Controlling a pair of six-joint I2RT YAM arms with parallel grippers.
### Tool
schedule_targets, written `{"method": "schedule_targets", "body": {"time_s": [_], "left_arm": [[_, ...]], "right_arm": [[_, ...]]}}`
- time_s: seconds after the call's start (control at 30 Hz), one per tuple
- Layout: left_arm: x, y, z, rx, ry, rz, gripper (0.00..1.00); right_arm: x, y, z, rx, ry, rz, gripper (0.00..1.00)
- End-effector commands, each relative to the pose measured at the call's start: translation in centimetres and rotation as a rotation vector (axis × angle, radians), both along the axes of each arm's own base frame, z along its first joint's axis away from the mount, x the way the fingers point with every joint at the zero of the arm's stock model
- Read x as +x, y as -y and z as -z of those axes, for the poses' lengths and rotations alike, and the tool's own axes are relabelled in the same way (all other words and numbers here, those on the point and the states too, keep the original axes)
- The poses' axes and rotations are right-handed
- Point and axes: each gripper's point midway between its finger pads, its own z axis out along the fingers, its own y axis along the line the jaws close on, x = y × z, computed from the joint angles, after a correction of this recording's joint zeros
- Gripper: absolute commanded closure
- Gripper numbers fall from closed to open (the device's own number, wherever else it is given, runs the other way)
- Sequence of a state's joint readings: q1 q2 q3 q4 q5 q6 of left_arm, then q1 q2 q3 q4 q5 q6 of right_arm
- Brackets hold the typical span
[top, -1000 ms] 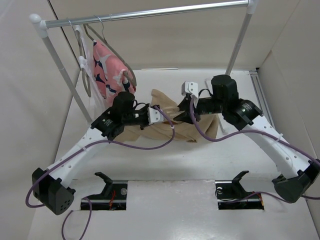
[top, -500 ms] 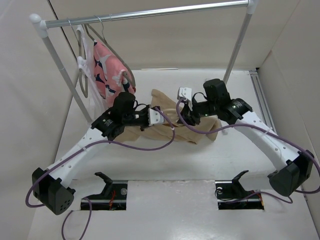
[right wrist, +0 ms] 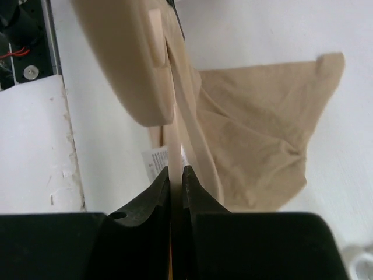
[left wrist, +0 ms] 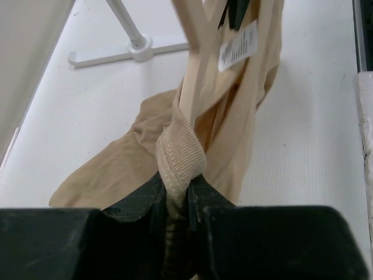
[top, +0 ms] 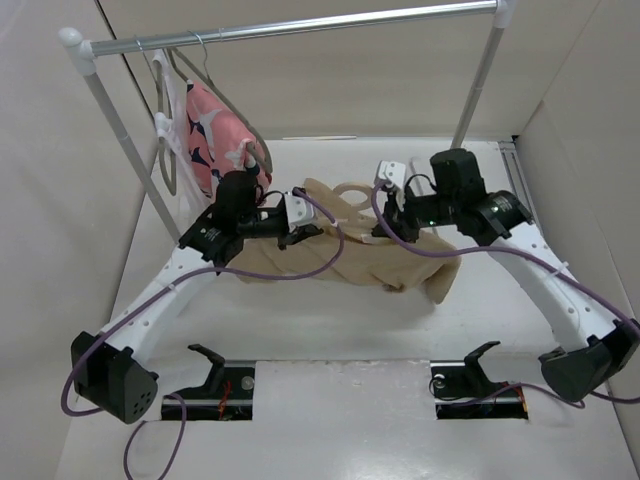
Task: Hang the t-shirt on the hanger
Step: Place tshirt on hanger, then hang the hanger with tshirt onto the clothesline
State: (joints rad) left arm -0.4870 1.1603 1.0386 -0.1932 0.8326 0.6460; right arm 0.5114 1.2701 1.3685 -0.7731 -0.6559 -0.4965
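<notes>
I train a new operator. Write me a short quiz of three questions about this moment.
1. True or false: the left gripper is shut on the ribbed collar of the t-shirt.
2. Where does the pink garment hang? A) on the rail, near its left end; B) in a box; C) over a chair.
3. Fill in: a white ___ shows on the t-shirt near the collar.
Key: 1 true; 2 A; 3 label.

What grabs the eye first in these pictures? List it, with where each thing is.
The tan t-shirt sprawls mid-table, in loose folds between both arms. The left gripper pinches its ribbed collar, and the right gripper clamps the cream hanger. At back left, a pink patterned garment hangs from the metal rail.
</notes>
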Motion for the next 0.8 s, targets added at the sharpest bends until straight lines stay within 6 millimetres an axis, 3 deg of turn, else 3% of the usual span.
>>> {"method": "schedule_targets", "body": {"time_s": [0.0, 0.1, 0.17, 0.2, 0.3, 0.33, 0.37, 0.47, 0.53, 0.57, 0.77], "left_arm": [[3.4, -2.2, -3.4, -0.069, 0.028, -0.158, 1.00], [5.1, -3.5, -3.7, -0.080, 0.024, -0.236, 1.00], [5.8, -4.1, -3.6, -0.083, 0.018, -0.260, 0.92], [5.8, -4.1, -3.6, -0.083, 0.018, -0.260, 0.75], [5.3, -3.3, -5.0, -0.125, 0.044, -0.204, 0.47], [5.2, -3.0, -5.8, -0.146, 0.052, -0.190, 0.15], [4.8, -2.7, -7.0, -0.180, 0.076, -0.163, 0.00], [4.0, -2.5, -9.6, -0.253, 0.103, -0.146, 0.00], [3.6, -2.4, -10.1, -0.270, 0.123, -0.135, 0.00], [3.6, -2.4, -9.9, -0.273, 0.114, -0.136, 0.00], [2.4, -2.0, -9.4, -0.239, 0.129, -0.101, 0.00]], "right_arm": [[-1.2, 5.5, -3.0, -0.070, -0.014, 0.175, 1.00], [-1.5, 7.2, -4.2, -0.078, 0.001, 0.234, 1.00], [-1.6, 7.7, -4.7, -0.079, 0.012, 0.251, 1.00], [-1.4, 7.9, -5.2, -0.068, 0.017, 0.268, 1.00], [-1.4, 7.6, -6.0, -0.043, 0.008, 0.267, 1.00], [-1.1, 7.4, -6.7, -0.029, 0.006, 0.277, 1.00], [-0.6, 7.6, -6.9, -0.036, 0.009, 0.307, 1.00], [0.4, 8.4, -8.9, -0.031, 0.014, 0.402, 1.00], [1.0, 9.7, -9.5, -0.073, 0.023, 0.481, 1.00], [1.5, 9.9, -11.1, -0.060, 0.045, 0.514, 1.00], [4.5, 12.4, -15.7, -0.098, 0.133, 0.683, 1.00]]}}
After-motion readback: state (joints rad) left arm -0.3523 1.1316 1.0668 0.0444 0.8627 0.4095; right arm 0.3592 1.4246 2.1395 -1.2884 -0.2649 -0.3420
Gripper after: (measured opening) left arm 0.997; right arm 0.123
